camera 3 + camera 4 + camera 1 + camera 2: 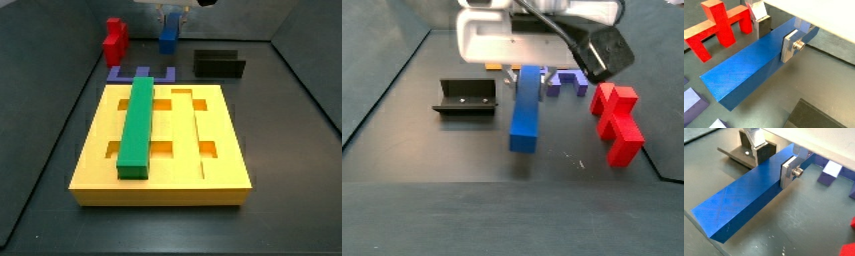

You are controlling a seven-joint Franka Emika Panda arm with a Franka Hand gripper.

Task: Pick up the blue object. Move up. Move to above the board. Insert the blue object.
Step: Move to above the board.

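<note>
The blue object [747, 72] is a long bright-blue bar, and my gripper [775, 40] is shut on it near its middle. Both wrist views show a silver finger [788, 173] flat against one long side and a dark pad [763, 153] against the other. In a side view the gripper [520, 66] holds the blue object [525, 110] over the dark floor, with a soft shadow under it. The board [214, 150] is a thick yellow block with grooves and notches, lying apart from the blue object [168, 35] at the back. My gripper [171, 12] is well beyond the board.
A green bar [138, 125] lies in one groove of the board. A red piece [616, 122] stands beside the held bar, a purple E-shaped piece [143, 73] lies between it and the board, and the fixture [465, 98] stands on the other side.
</note>
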